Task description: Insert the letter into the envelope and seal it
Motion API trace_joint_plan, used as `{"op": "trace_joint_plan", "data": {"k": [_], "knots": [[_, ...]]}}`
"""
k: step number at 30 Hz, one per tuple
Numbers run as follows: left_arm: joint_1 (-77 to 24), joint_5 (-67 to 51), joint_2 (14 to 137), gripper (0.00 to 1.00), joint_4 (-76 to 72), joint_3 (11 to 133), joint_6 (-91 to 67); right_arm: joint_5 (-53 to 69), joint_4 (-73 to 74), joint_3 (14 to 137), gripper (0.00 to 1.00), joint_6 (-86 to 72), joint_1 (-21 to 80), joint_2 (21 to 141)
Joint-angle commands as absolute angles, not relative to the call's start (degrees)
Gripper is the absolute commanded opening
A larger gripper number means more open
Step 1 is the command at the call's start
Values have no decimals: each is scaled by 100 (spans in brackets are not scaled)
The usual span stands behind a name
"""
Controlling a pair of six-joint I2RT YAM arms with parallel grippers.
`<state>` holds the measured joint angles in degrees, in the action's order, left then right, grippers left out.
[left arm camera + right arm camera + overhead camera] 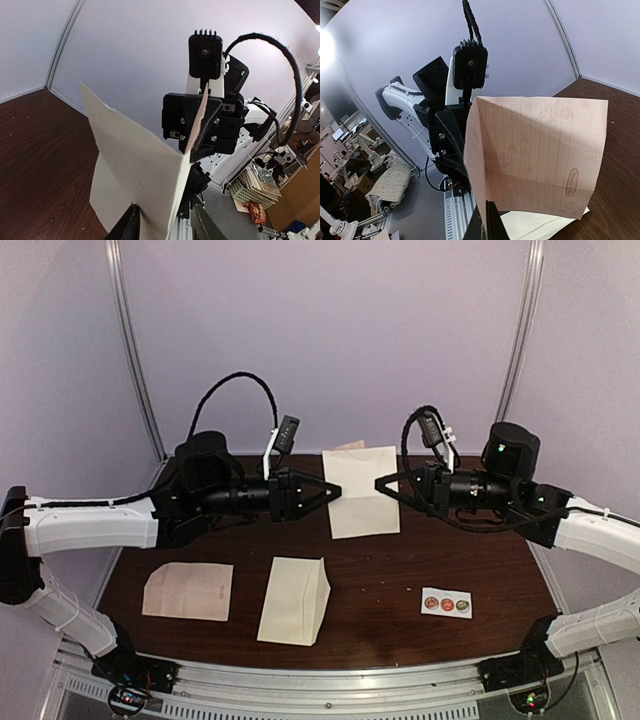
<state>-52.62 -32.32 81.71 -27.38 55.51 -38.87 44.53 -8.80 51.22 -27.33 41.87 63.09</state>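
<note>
While the envelope [362, 502] was tilted up over the back middle of the bench [400, 580], it sat right between the two hands. The left hand [332, 490] was at its left edge. That hand's two fingers were apart, with the edge of the envelope in the gap between them. I could not tell if they pressed on it.

The right hand [382, 482] was at the other side, with its fingers squeezed together on the letter [535, 150]. The letter was pink with lines on it, and it was close against the envelope. A little bit of it peeked out past the envelope's far edge.

Nearer the front of the bench lay another cream paper [293, 600] with a pointed side. A pink creased sheet [188, 591] lay to its left. A small white strip of round stickers [446, 602] lay well off to the right.
</note>
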Motion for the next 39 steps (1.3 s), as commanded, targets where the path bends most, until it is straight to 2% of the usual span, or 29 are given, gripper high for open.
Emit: {"op": "trace_joint_plan", "data": {"k": [1, 11, 14, 15, 20, 21, 25, 33, 36, 39], "knots": [[-5295, -3346, 8222, 32, -2994, 5713, -3865, 4284, -1003, 5115, 0, -2675, 4177, 6304], [-5299, -3343, 8256, 1, -2900, 5726, -3849, 3903, -923, 5100, 0, -2642, 4167, 6296], [-5300, -3290, 8253, 0, -2922, 5692, -3879, 3613, -776, 5132, 2, -2590, 4174, 6219], [-5300, -3274, 8254, 0, -2937, 5675, -3895, 3504, -736, 5126, 9, -2585, 4168, 6177], [-5299, -3231, 8191, 0, -3217, 5514, -4026, 3204, -809, 4985, 53, -2672, 4103, 5923], [-5299, -3231, 8169, 0, -3271, 5485, -4033, 3161, -816, 4953, 58, -2694, 4078, 5882], [-5296, -3167, 8044, 0, -3355, 5368, -4026, 3040, -1036, 4695, 66, -2932, 3860, 5716], [-5293, -3134, 7871, 0, -3032, 5439, -3900, 4231, -2201, 4185, 89, -3546, 3689, 5737], [-5299, -3137, 7868, 0, -2813, 5568, -3799, 4619, -2394, 4184, 94, -3611, 3696, 5723], [-5295, -3210, 7896, 0, -2573, 5718, -3674, 4726, -2535, 4155, 94, -3685, 3706, 5704]]}}
